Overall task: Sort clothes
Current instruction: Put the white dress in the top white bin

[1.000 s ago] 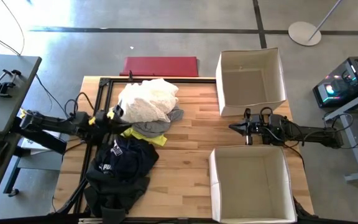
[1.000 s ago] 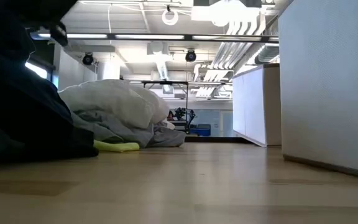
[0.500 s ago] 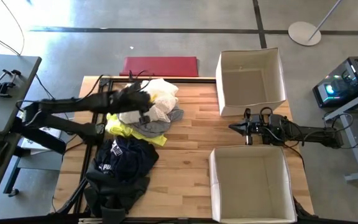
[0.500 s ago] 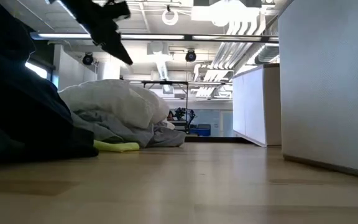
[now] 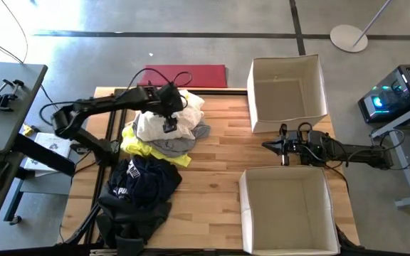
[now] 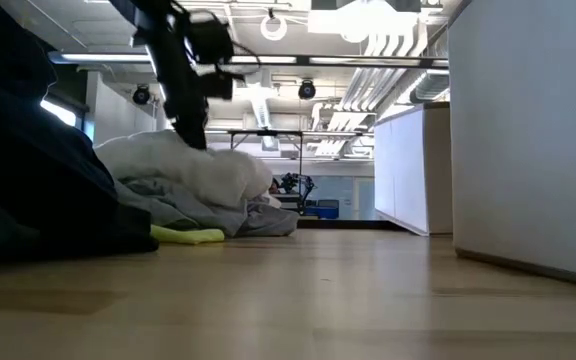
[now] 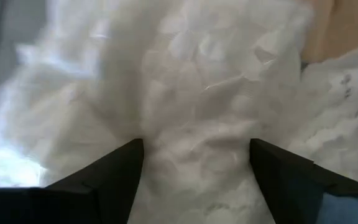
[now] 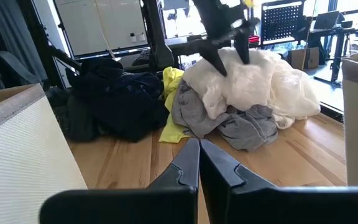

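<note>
On the wooden table [image 5: 219, 153]: left tool [image 5: 169, 125] spread wide over white garment [image 5: 164, 119] for grasping; right tool [image 5: 270, 145] shut, parked between boxes [image 5: 287, 92].

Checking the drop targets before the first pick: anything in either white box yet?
No. In the high view the far box and the near box show only bare white floors.

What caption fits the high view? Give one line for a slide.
Left gripper, fingers open, poised over the white garment topping the clothes pile; right gripper waits shut between two empty boxes.
</note>
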You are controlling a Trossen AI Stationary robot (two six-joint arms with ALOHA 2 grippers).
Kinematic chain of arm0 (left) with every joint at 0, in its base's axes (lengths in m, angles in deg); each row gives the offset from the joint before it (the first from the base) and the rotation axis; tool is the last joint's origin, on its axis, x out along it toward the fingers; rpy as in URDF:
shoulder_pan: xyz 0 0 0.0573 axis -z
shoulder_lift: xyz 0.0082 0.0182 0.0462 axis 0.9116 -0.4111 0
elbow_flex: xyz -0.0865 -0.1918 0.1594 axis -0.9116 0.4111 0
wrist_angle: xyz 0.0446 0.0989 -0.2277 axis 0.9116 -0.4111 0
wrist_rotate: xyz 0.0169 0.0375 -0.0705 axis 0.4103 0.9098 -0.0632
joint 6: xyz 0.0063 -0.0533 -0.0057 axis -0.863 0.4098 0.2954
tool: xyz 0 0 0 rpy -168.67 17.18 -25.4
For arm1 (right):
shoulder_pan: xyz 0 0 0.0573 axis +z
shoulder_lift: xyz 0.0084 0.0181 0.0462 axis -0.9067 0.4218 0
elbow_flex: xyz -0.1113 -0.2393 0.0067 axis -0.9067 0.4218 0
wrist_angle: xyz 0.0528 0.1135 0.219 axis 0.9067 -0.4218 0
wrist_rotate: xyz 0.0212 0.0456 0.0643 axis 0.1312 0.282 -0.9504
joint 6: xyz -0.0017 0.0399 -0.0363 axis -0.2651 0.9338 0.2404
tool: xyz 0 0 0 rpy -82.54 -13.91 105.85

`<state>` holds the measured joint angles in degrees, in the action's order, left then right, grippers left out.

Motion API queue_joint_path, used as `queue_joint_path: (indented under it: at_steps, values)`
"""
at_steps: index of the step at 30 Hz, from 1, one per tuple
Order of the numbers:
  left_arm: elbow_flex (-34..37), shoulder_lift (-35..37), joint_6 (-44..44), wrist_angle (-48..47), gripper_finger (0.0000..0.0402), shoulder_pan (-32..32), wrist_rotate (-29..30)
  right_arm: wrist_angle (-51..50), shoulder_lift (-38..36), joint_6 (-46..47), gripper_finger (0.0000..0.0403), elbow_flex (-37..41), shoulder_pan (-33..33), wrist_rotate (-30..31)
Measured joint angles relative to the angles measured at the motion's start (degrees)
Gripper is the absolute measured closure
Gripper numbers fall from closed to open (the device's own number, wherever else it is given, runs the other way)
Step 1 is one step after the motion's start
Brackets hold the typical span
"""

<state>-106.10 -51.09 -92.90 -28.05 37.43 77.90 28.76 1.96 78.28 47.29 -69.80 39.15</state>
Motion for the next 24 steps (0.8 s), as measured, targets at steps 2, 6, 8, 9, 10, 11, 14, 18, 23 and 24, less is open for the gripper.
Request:
queue_joint_path:
  at_steps: [2, 6, 8, 9, 10, 11, 14, 18, 23, 24]
  values:
    - [0.0, -3.3, 0.1, 0.5, 0.0128, -0.2, -0.5, 0.0, 0.0, 0.0, 0.0402, 0.0, 0.0, 0.0]
    - [-0.3, -9.7, -0.1, 2.1, 0.0190, 0.8, 2.2, 0.0, 0.0, 0.0, 0.0402, 0.0, 0.0, 0.0]
    - [-0.3, -11.5, -0.4, 2.2, 0.0244, 2.1, 5.7, 0.0, 0.0, 0.0, 0.0402, 0.0, 0.0, 0.0]
    - [-0.3, -12.0, -0.8, 1.9, 0.0277, 2.8, 7.7, 0.0, 0.0, 0.0, 0.0402, 0.0, 0.0, 0.0]
    - [-0.4, -12.2, -1.3, 1.5, 0.0312, 3.4, 9.5, 0.0, 0.0, 0.0, 0.0402, 0.0, 0.0, 0.0]
    - [-0.6, -12.1, -1.6, 0.4, 0.0347, 4.0, 11.1, 0.0, 0.0, 0.0, 0.0402, 0.0, 0.0, 0.0]
    - [-3.8, -10.7, -0.4, -2.8, 0.0382, 5.8, 13.1, 0.0, 0.0, 0.0, 0.0402, 0.0, 0.0, 0.0]
    - [-14.3, -7.0, 0.0, -5.3, 0.0381, 8.2, 16.6, 0.0, 0.0, 0.0, 0.0402, 0.0, 0.0, 0.0]
    - [-29.8, -3.2, -0.8, -0.9, 0.0396, 9.4, 16.2, 0.0, 0.0, 0.0, 0.0402, 0.0, 0.0, 0.0]
    - [-32.4, -2.5, -1.5, 1.4, 0.0396, 9.4, 15.4, 0.0, 0.0, 0.0, 0.0402, 0.0, 0.0, 0.0]
